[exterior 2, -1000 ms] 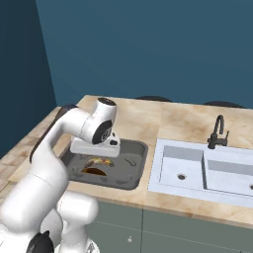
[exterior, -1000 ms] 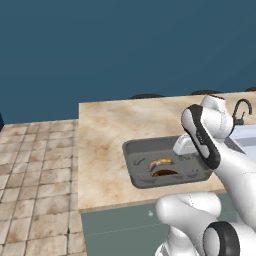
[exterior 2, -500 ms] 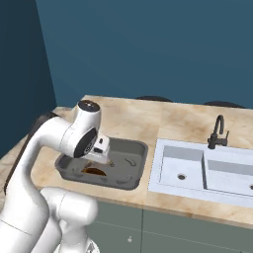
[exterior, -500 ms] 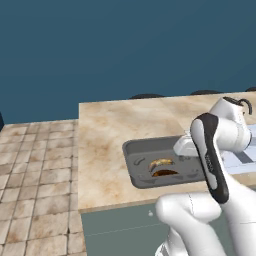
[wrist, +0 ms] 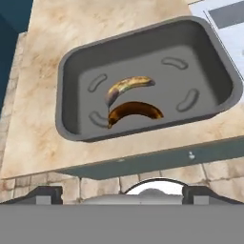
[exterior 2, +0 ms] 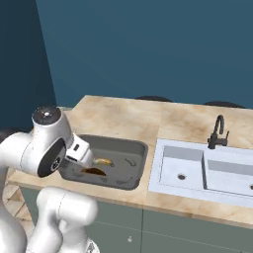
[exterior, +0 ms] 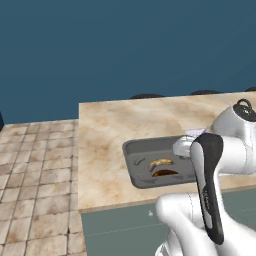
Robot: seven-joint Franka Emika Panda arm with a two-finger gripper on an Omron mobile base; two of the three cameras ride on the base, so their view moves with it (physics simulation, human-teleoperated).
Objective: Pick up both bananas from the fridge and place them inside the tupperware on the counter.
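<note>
Room: deep blue wall [exterior 2: 148,44] behind the tabletop; tan stone-tile floor [exterior: 35,175] to the left of it.
Tabletop: beige marbled stone tabletop [exterior: 110,135] on a grey-green cabinet base [exterior 2: 197,232]; its front edge runs just in front of the tupperware.
Sink: pale two-bowl sink [exterior 2: 207,170] sunk into the tabletop just right of the tupperware, with a dark tap [exterior 2: 217,132] at its back.
Arm: the white arm [exterior: 220,150] rises in front of the cabinet and hides the tupperware's right end in the left base view and its left end in the right base view.
Tupperware: shallow dark grey tupperware [wrist: 71,62] near the tabletop's front edge, with bare stone to its left and behind it.
Gripper: the gripper [wrist: 121,193] hangs above and in front of the tupperware, jaws spread wide and holding nothing.
Bananas: both bananas [wrist: 135,110] lie side by side on the tupperware floor, close together; a paler yellow one farther back, a darker brown one nearer the front wall.
</note>
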